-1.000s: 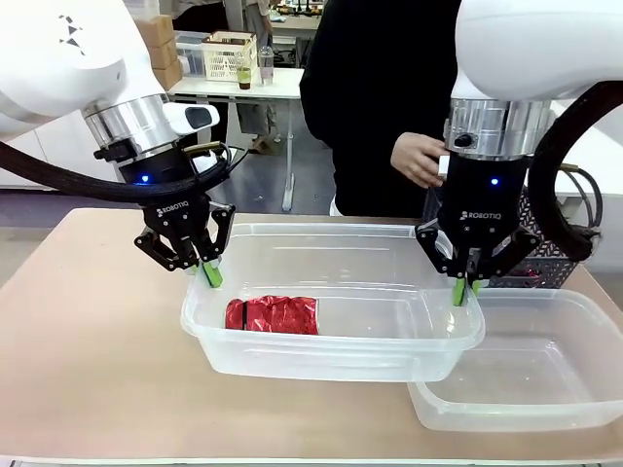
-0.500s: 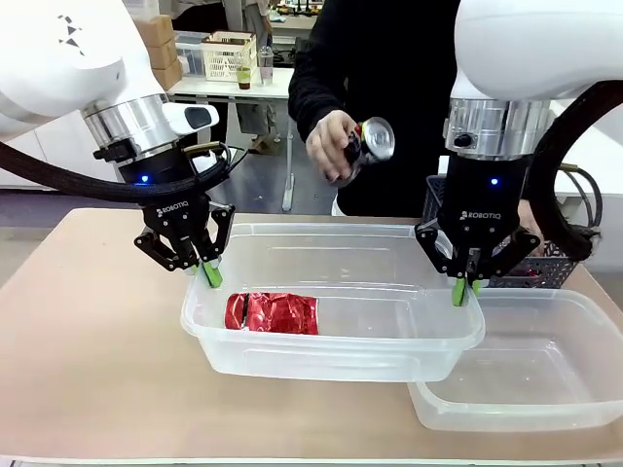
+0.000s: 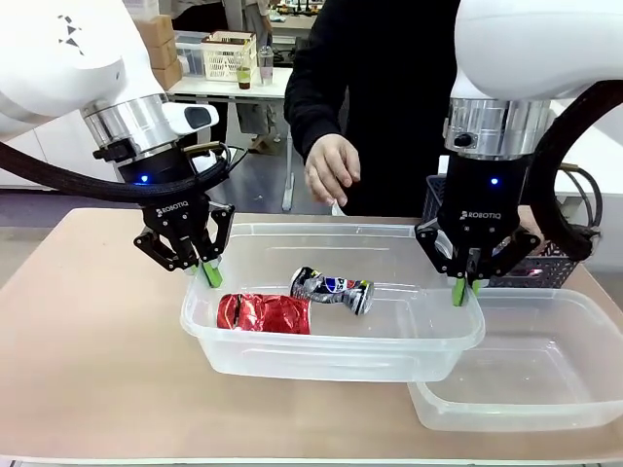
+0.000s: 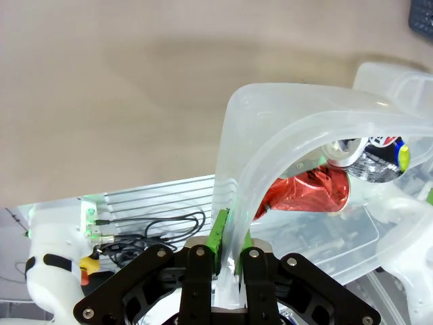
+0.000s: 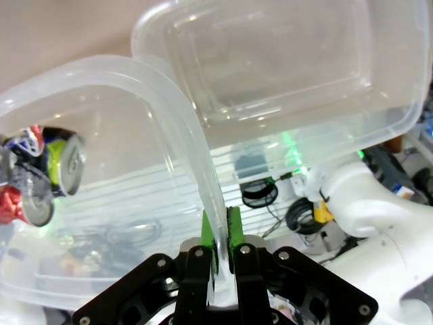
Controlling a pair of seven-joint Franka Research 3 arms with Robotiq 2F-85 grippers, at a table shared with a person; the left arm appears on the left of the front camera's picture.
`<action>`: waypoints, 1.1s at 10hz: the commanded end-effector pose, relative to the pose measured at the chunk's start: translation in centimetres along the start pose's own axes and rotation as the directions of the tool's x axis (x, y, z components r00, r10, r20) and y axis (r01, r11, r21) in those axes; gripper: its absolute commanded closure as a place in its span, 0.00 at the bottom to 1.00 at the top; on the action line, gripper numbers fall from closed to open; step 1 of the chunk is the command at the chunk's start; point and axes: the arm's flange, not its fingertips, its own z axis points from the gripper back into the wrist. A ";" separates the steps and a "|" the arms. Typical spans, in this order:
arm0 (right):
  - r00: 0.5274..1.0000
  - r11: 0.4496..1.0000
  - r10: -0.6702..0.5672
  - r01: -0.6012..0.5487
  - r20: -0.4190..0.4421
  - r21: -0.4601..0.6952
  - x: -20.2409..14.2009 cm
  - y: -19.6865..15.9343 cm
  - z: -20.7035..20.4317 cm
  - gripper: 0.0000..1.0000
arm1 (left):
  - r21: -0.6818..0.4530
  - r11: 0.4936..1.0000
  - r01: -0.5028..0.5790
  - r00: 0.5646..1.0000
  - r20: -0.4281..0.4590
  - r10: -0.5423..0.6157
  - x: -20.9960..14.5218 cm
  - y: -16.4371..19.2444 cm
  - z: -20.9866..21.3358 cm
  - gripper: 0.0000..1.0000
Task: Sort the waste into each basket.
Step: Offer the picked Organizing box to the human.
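Two cans (image 3: 297, 301) lie in the bin (image 3: 331, 355) between both rim-pinching fingers (image 3: 211, 274)

Robotics lab, beige worktable (image 3: 248, 88), stacked cardboard boxes (image 3: 161, 49)

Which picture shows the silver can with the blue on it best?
The front view: the silver can lies on its side in the held bin, whole, beside the red can. The left wrist view catches only part of it through the bin's curved wall. The right wrist view shows mostly its end at the picture's edge.
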 end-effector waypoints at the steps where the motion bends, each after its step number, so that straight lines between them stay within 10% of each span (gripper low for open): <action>1: 1.000 1.000 -0.008 0.008 -0.007 -0.009 0.4 0.1 -0.1 0.91 | -0.048 0.999 -0.008 1.000 0.013 0.009 -0.5 -0.1 0.8 0.93; 11: 1.000 1.000 -0.008 0.008 -0.007 -0.009 0.4 0.1 -0.1 0.91 | -0.048 0.999 -0.008 1.000 0.013 0.009 -0.5 -0.1 0.8 0.93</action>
